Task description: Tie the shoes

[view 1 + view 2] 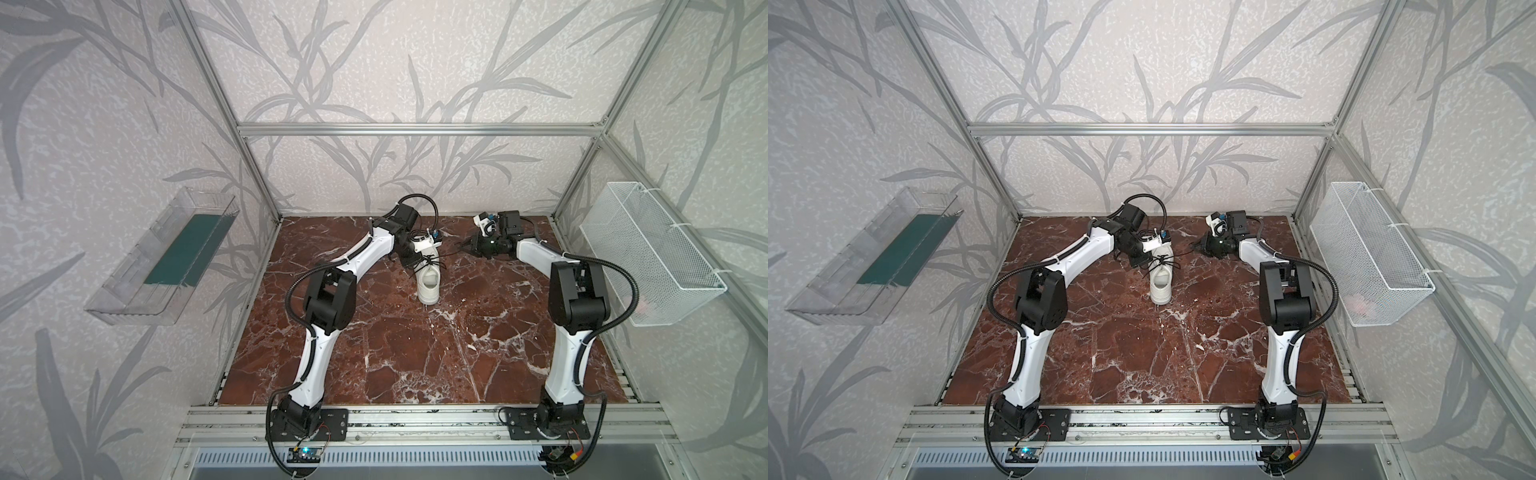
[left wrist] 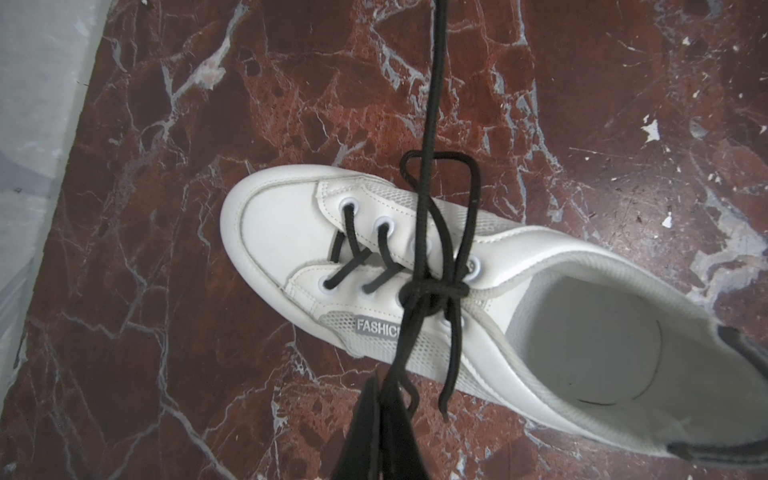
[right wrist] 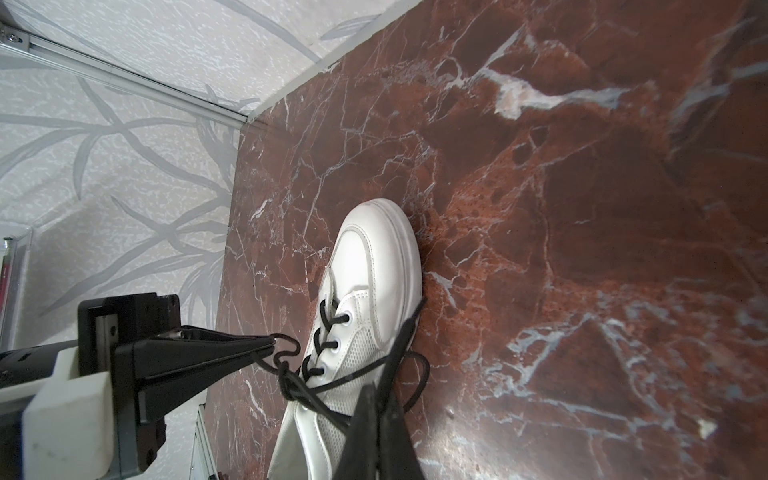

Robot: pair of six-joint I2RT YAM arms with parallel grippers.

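sneaker (image 1: pixel 429 282): on the table (image 1: pixel 415 353), toward its far side, between the two grippers, heel end toward the arm bases.
left gripper (image 1: pixel 409 262): just left of the sneaker's lace area, tips closed on a lace.
right gripper (image 1: pixel 463 248): right of the sneaker and apart from it, a lace strand (image 2: pixel 432 104) running from the knot to its tips.
knot (image 2: pixel 432 291): on the sneaker's top, between both grippers.
clear tray (image 1: pixel 162 257): well left of the left gripper, on the side wall.
wire basket (image 1: pixel 648 253): well right of the right gripper, on the side wall.
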